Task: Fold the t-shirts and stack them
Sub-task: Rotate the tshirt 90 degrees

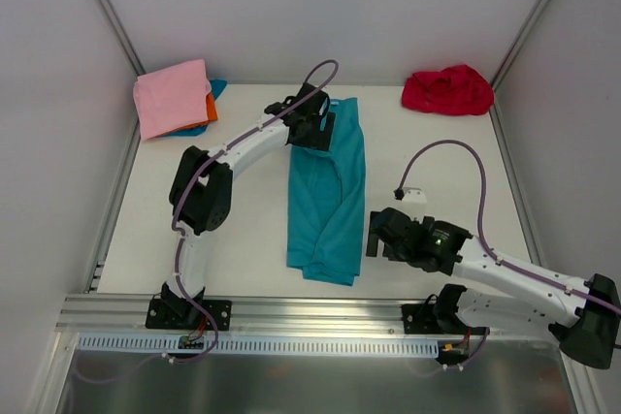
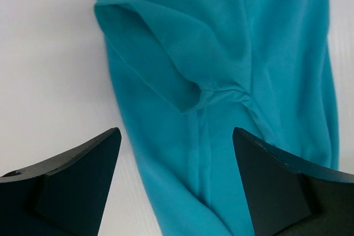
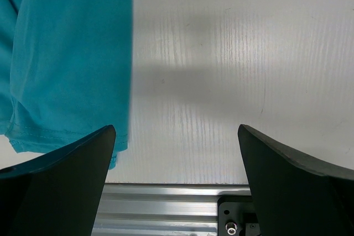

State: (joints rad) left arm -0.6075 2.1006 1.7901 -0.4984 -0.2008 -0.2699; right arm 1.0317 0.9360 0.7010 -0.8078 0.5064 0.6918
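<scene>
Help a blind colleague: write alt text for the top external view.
A teal t-shirt, folded into a long strip, lies on a white table; the left gripper hovers at its far end, the right gripper beside its near end. A pink-topped folded stack sits far left, a crumpled red shirt far right.

A long teal cloth t-shirt is splitting the white table into two bare lanes; a crumpled red shirt and a pink-topped pile are filling the far corners.

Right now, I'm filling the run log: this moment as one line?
teal t-shirt: folded lengthwise, centre | left tool: open over its sleeve | right tool: open beside hem | red t-shirt: crumpled
</scene>
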